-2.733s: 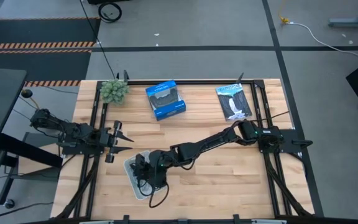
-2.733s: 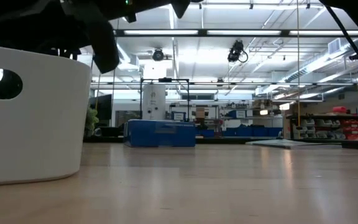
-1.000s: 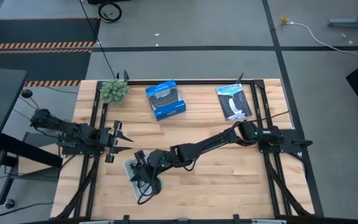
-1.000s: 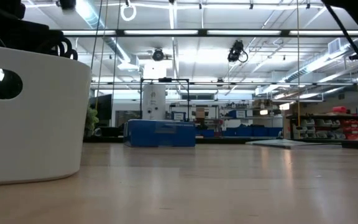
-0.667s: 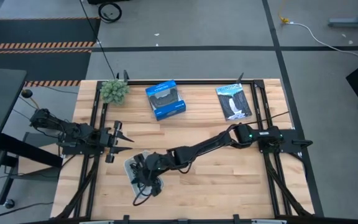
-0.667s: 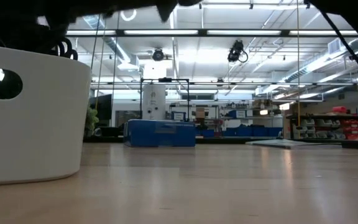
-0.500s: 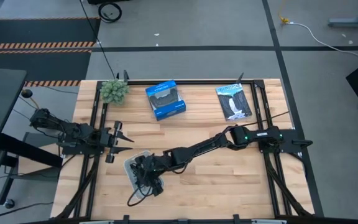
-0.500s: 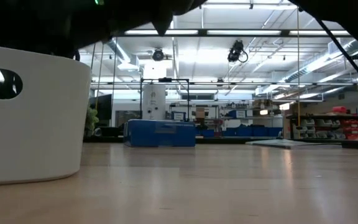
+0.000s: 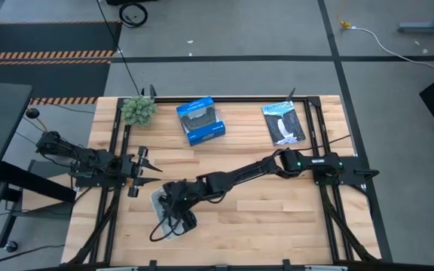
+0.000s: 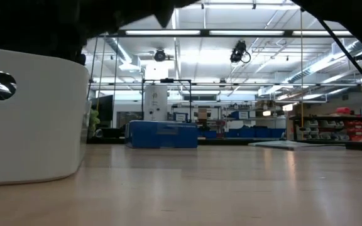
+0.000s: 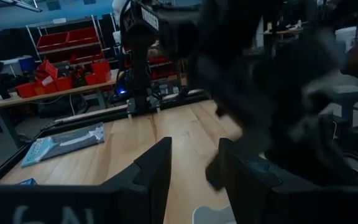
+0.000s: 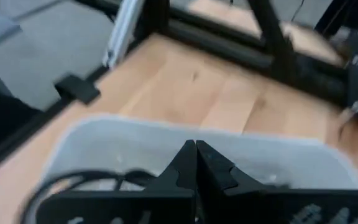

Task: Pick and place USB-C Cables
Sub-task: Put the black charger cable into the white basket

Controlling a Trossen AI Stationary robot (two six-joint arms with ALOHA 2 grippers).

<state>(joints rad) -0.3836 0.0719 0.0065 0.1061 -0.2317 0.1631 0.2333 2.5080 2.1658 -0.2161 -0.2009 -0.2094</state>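
A white rounded tray (image 9: 157, 203) (image 12: 135, 140) stands near the table's front left. Black USB-C cables (image 9: 187, 221) lie bundled in it, and one black cable's loose loop (image 9: 155, 232) (image 12: 51, 183) hangs out over the near rim onto the table. My right gripper (image 9: 167, 197) (image 12: 196, 152) reaches from the right, low over the tray, fingers shut with nothing visible between the tips. My left gripper (image 9: 148, 164) (image 11: 194, 168) waits open just left of the tray, touching nothing. My right gripper comes slanting down from the table's right into the tray, beside the black cable (image 12: 120, 177). Its own body hides the spot, so I cannot tell whether the shut fingers touch the cable or the tray.
A blue box (image 9: 200, 120) (image 10: 162, 135), a flat black-and-white packet (image 9: 283, 123) (image 11: 61, 143) and a small green plant (image 9: 138, 111) sit along the far edge. Bare wood lies between tray and right arm base. The black frame rails (image 9: 115, 150) run down both sides.
My right gripper has moved toward the table's left edge over the tray, staying shut. The black cable's loose loop outside the tray has swept left with it. The tray has shifted slightly in the low view.
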